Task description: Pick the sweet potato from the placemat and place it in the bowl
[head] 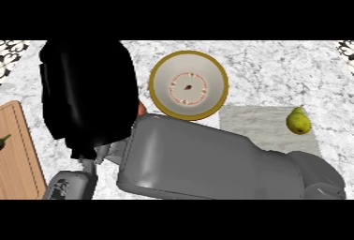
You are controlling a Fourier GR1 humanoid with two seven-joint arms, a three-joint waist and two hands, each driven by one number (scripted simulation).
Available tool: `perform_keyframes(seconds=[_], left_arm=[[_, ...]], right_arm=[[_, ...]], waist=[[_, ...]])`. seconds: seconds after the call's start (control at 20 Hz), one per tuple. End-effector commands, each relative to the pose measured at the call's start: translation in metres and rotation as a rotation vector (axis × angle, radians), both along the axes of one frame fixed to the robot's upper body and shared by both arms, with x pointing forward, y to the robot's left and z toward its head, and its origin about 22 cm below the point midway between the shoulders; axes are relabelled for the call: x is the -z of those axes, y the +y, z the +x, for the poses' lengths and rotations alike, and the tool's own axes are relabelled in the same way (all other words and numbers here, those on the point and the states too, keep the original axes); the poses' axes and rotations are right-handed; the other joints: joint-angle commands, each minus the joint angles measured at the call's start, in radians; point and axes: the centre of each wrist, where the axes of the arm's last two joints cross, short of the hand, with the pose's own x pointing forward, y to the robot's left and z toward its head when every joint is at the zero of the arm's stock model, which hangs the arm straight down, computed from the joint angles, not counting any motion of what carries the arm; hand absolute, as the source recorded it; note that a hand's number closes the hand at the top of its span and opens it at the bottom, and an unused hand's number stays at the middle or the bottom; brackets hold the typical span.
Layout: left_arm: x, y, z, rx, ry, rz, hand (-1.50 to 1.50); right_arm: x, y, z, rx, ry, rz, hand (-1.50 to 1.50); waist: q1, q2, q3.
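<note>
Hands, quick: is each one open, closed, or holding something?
Left hand: not in view.
Right hand: cannot be told; dark shape beside the bowl.

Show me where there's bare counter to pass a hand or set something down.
Bare counter lies right of the bowl, above the placemat; the placemat itself is free left of the pear. Left of the bowl is crowded: the right hand and forearm cover most of the counter toward the board.
</note>
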Motion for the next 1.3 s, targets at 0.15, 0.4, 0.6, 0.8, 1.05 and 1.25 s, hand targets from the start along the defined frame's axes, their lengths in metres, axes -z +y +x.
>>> perform_keyframes(seconds=[0.15,0.4,0.6,0.8,1.05,1.25], left_arm=[[-0.014,0.003,0.002,-0.012,-0.007,0.004,0.00],[-0.018,0.001,0.011,-0.029,-0.017,-0.006,0.00],[-0.001,0.007,-0.005,-0.031,-0.010,0.004,0.00],[-0.010,-0.001,-0.005,-0.007,-0.009,-0.001,0.00],[-0.016,-0.010,0.003,-0.009,-0.009,0.000,0.00],[-0.009,0.002,-0.005,-0.029,-0.017,0.003,0.00]], right_arm=[[-0.007,0.004,0.048,0.212,0.086,-0.125,1.50],[0.019,-0.012,0.083,0.253,0.066,-0.283,1.50],[0.049,-0.048,0.110,0.322,0.076,-0.257,1.50],[0.089,-0.056,0.129,0.352,0.107,-0.311,1.50],[0.116,-0.078,0.144,0.373,0.137,-0.309,1.50],[0.129,-0.107,0.157,0.298,0.287,-0.316,1.50]], waist=[[-0.012,0.000,0.001],[-0.024,0.005,0.001],[-0.029,0.002,0.002],[-0.019,0.005,0.002],[-0.022,0.006,0.002],[-0.015,0.007,0.002]])
